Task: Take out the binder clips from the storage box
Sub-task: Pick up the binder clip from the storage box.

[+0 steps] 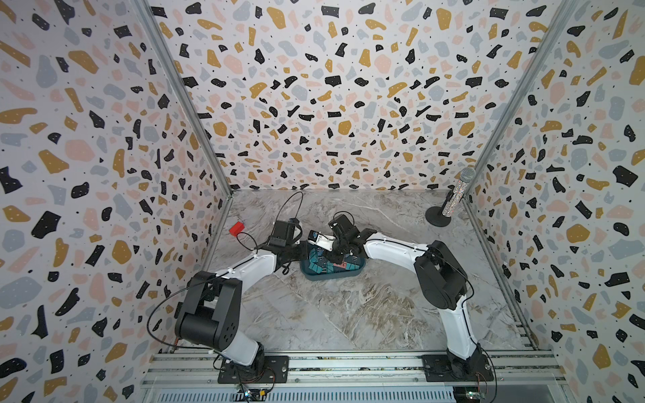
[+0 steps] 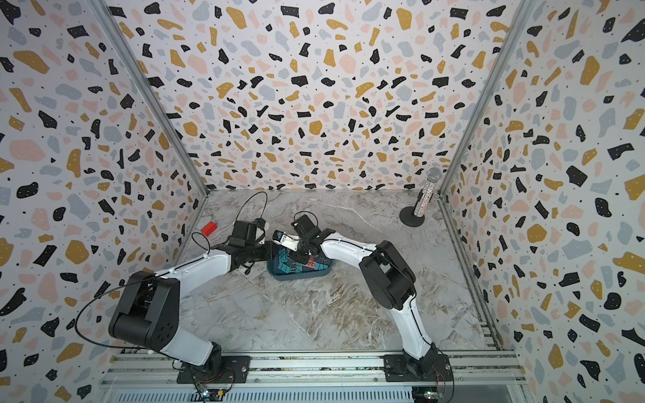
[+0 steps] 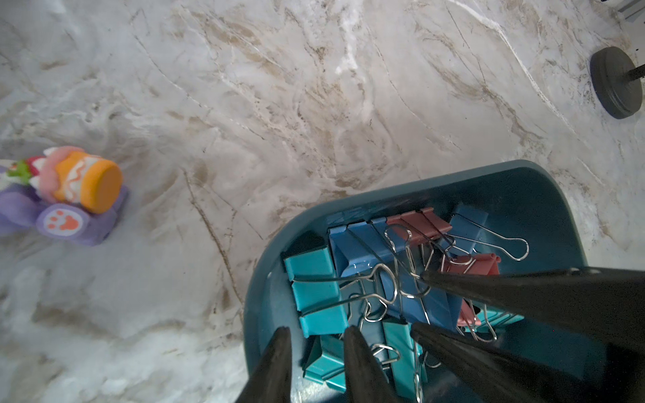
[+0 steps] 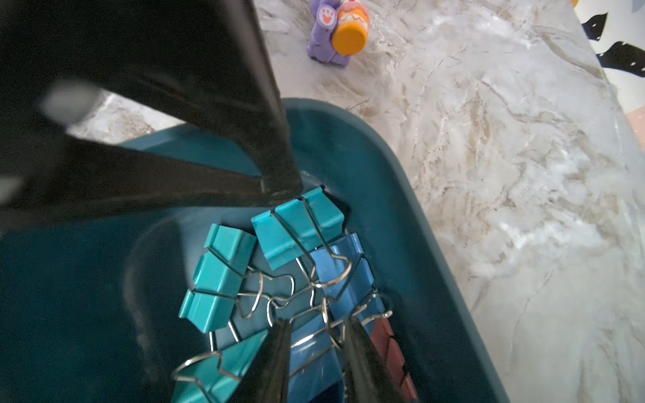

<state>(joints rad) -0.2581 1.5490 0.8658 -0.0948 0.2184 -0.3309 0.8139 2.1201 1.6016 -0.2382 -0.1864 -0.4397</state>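
Observation:
The dark teal storage box [image 1: 333, 276] [image 2: 301, 277] sits mid-table with both arms reaching into it. Inside lie several binder clips [image 3: 363, 244] [image 4: 300, 226] in teal, blue and pink, their wire handles tangled. In the left wrist view my left gripper [image 3: 317, 331] is at the box's near corner, its fingers either side of a teal clip [image 3: 324, 359] and shut on it. My right gripper [image 4: 317, 322] [image 3: 419, 301] is in the middle of the pile. Its fingers are pressed on a blue clip [image 4: 314, 366], with wire loops between them.
A purple-and-orange toy [image 3: 69, 199] [image 4: 335, 31] stands on the marble just beyond the box. A red block [image 1: 236, 227] lies by the left wall. A microphone on a round black stand [image 1: 450, 202] [image 3: 616, 83] stands at the back right corner. Patterned walls enclose three sides.

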